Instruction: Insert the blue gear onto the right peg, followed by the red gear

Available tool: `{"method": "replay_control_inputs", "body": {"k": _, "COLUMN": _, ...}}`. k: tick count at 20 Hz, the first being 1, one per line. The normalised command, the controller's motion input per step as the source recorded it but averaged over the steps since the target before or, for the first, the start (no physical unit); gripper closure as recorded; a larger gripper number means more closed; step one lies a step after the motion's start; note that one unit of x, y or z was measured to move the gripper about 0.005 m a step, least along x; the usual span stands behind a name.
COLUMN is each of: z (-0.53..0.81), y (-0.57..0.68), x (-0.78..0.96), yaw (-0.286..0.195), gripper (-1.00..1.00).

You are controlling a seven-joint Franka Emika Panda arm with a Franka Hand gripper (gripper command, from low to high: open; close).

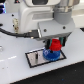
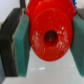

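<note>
Clamped on the red gear, my jaws press their green pads against its smooth round hub; its centre hole faces my wrist camera. My gripper holds it flat, axis upright, just above the blue gear on the grey plate.

From my station I counted one red gear and one blue gear under it, both toward the exterior view's right end of the single grey plate. I saw one gripper on the one arm. I could count two pegs; one stood bare and the other was in the blue gear.
</note>
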Motion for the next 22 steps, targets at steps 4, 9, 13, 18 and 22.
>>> {"method": "replay_control_inputs", "body": {"k": 4, "z": -0.09, "y": -0.09, "x": 0.22, "yaw": 0.000, "gripper": 1.00}}
{"method": "replay_control_inputs", "body": {"k": 9, "z": 0.22, "y": -0.01, "x": 0.04, "yaw": 0.000, "gripper": 1.00}}
{"method": "replay_control_inputs", "body": {"k": 13, "z": 0.41, "y": -0.04, "x": 0.00, "yaw": 0.000, "gripper": 1.00}}
{"method": "replay_control_inputs", "body": {"k": 18, "z": 0.25, "y": -0.06, "x": 0.01, "yaw": 0.000, "gripper": 1.00}}
{"method": "replay_control_inputs", "body": {"k": 22, "z": -0.09, "y": -0.14, "x": 0.26, "yaw": 0.000, "gripper": 1.00}}
